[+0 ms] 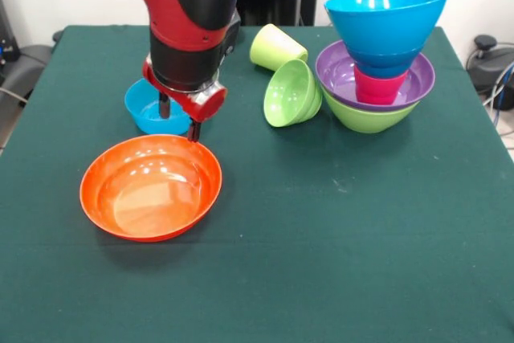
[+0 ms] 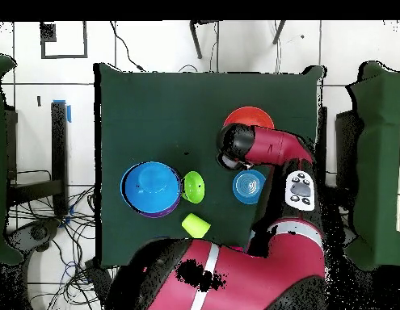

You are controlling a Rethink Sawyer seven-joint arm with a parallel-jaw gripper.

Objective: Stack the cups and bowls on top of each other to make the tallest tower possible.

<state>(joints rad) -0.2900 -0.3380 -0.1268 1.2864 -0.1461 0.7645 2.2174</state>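
Observation:
My gripper (image 1: 178, 120) hangs low between the large orange bowl (image 1: 151, 186) and the small light blue bowl (image 1: 148, 110). Its fingers stand apart and empty, and one tip is at the orange bowl's far rim. The tower stands at the right. It is a large lime-green bowl (image 1: 365, 118) holding a purple bowl (image 1: 337, 74), a pink cup (image 1: 377, 88), a darker blue piece, and a large light blue bowl (image 1: 387, 14) on top. A lime-green cup (image 1: 275, 46) and a small lime-green bowl (image 1: 291, 92) lie on their sides next to the tower.
The dark green table cloth (image 1: 337, 238) covers the table. In the overhead view the arm (image 2: 275, 149) reaches over the orange bowl (image 2: 250, 118) and the small blue bowl (image 2: 249, 186). The tower (image 2: 150, 187) stands to the left.

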